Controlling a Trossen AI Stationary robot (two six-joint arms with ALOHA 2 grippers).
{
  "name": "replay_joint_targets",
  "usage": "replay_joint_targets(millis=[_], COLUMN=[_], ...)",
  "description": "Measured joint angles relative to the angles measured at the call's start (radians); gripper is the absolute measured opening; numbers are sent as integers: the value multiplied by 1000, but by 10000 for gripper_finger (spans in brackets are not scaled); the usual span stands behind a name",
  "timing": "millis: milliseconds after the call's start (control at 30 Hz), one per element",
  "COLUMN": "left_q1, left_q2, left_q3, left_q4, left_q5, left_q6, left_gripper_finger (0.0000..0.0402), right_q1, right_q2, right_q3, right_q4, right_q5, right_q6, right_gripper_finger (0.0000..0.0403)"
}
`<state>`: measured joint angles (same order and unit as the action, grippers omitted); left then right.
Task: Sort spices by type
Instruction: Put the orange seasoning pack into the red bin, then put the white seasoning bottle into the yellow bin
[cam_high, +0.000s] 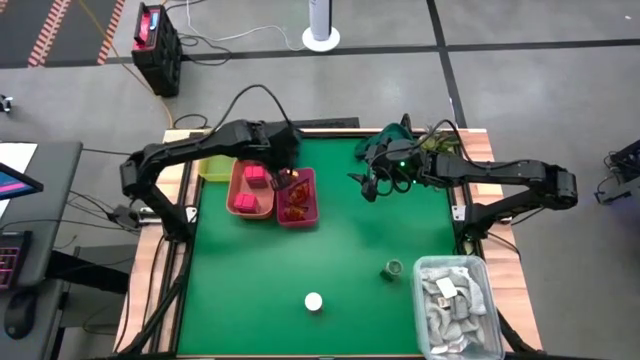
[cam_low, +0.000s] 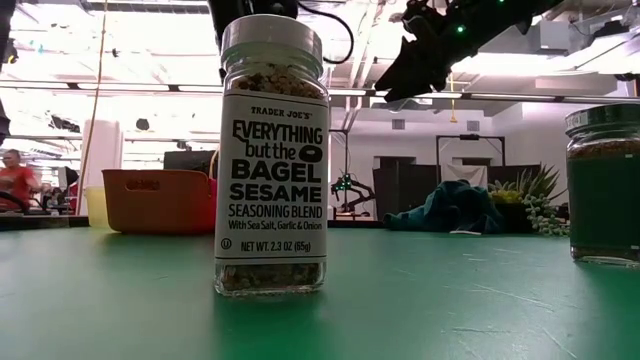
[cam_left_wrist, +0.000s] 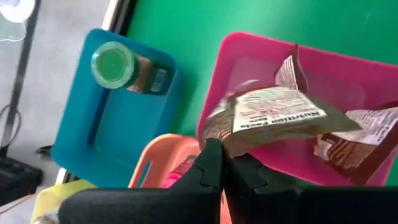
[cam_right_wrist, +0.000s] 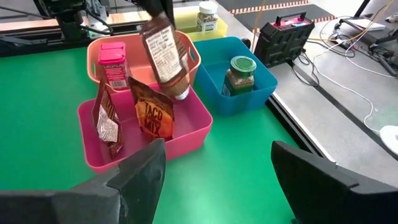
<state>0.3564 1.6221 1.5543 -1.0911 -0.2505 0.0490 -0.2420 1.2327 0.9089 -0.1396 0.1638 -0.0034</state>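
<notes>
Sachet (cam_left_wrist: 273, 118), printed and opaque, hangs pinched in the left claw (cam_left_wrist: 217, 163) over the pink bin (cam_right_wrist: 186, 134) holding two more; right claw (cam_right_wrist: 217, 177) gapes wide.

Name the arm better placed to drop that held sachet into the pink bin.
Left. Its hand is shut on the sachet directly above the pink bin, which already holds two sachets. The right hand is open, empty, and back from the bins.
</notes>
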Motion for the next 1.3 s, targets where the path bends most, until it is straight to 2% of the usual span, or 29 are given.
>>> replay_joint_targets(millis=[300, 633, 1067, 1167, 1300], left_q1=[-2, -22, -29, -35, -62], left_q2=[4, 4, 4, -10, -42], left_q3=[-93, -211, -211, -187, -143], left_q4=[34, 127, 163, 159, 169], left_q5=[43, 40, 22, 14, -48], left_q6=[-18, -26, -34, -2, 50], left_gripper_finger=[0, 7, 122, 140, 148], right_q1=[0, 0, 0, 0, 0], right_q2=[0, 0, 0, 0, 0], right_q3=[0, 0, 0, 0, 0], right_q4=[-2, -2, -4, -7, -10], right_q5=[0, 0, 0, 0, 0], right_q6=[0, 3, 3, 3, 3], right_gripper_finger=[317, 317, 317, 317, 317])
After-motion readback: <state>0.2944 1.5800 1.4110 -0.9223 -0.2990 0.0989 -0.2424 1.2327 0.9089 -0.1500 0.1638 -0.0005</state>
